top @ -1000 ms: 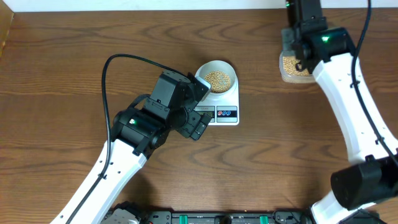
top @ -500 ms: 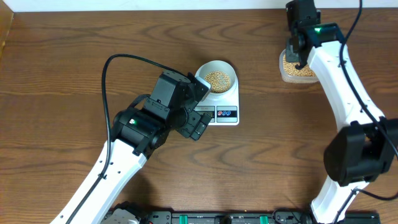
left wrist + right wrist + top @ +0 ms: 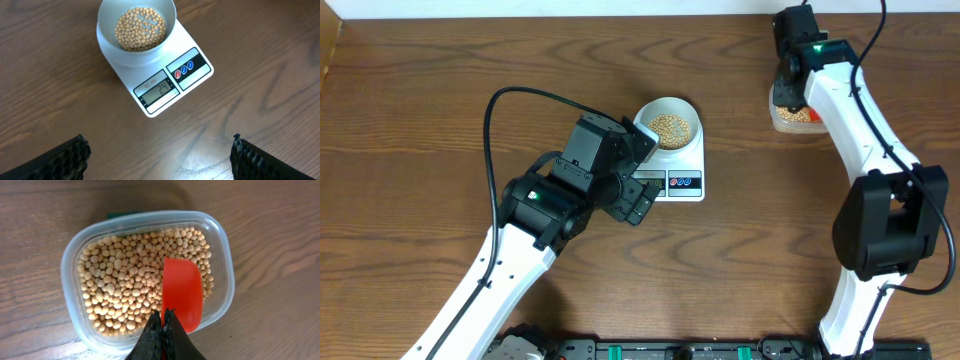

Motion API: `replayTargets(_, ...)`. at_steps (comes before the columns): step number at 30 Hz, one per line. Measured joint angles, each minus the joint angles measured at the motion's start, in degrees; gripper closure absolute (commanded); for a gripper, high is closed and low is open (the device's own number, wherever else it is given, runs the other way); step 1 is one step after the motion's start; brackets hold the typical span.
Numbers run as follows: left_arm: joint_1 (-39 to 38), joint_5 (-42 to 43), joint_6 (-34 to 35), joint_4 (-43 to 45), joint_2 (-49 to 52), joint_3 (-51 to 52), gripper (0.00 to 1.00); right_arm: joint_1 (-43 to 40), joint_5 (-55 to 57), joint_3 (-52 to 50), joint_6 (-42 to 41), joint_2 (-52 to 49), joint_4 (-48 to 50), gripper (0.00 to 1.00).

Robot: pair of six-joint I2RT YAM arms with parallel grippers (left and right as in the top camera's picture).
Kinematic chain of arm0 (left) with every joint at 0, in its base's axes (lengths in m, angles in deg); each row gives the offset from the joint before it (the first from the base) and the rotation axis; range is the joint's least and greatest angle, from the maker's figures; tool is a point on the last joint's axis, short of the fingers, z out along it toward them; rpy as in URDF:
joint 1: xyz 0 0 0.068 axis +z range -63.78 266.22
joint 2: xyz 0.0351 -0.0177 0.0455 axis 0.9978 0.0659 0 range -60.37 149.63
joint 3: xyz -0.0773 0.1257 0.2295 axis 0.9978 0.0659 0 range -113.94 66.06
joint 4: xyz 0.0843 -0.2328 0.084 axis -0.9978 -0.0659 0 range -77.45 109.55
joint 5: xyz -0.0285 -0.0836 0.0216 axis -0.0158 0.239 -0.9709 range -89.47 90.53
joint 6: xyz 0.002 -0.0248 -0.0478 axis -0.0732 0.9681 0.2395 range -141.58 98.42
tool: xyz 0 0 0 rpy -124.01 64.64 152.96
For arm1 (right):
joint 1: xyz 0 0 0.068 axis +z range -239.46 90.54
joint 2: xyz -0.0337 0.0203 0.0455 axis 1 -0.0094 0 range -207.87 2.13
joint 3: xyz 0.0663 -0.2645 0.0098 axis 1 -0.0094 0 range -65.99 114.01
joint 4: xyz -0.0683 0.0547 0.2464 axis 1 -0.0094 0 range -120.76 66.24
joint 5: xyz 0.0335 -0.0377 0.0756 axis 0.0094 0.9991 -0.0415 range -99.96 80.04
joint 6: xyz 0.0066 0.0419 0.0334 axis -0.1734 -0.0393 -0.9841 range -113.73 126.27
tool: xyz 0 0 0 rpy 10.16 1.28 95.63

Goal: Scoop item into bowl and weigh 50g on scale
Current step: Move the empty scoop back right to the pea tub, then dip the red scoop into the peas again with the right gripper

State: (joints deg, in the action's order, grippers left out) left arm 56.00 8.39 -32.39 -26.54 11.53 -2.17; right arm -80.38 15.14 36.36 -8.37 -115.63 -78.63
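**Entry 1, my right gripper (image 3: 162, 330).** Fingers pressed together on the near end of the red scoop (image 3: 182, 292). Its handle is hidden behind them. The scoop's hollow faces up and is empty. It lies over the beans (image 3: 120, 280) at the right side of the clear tub (image 3: 69, 287), which stands at the far right of the table (image 3: 260, 100).

**Entry 2, my left gripper (image 3: 160, 160).** Fingers wide apart, holding nothing. They hang over bare wood just short of the scale (image 3: 197, 47).

**Entry 3, beans, handling.** I judge them light, hard and smooth, each one free to roll. Pinching would be hopeless. They should be taken by the scoopful, dug from the deep middle of the tub and carried level, since a tilt would probably shed them.

**Entry 4, beans, appearance and whereabouts.** Small, round, tan-yellow and dry-looking. Most fill the tub. A shallow heap sits in the pale bowl (image 3: 102, 35), which stands on the scale's far end. The display (image 3: 160, 90) reads 24, so I judge that more is wanted.
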Motion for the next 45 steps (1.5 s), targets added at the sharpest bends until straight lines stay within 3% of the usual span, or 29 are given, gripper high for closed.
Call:
replayTargets(13,0.0,0.0,0.0,0.0,0.0,0.0,0.08,-7.2,-12.4,-0.2,0.3,-0.1,2.1,0.99)
replayTargets(30,0.0,0.0,0.0,0.0,0.0,0.0,0.08,-7.8,-22.8,-5.9,1.7,-0.1,7.9,0.99)
replayTargets(45,0.0,0.0,0.0,0.0,0.0,0.0,0.08,-15.0,-40.7,-6.8,3.3,-0.1,9.5,0.99)
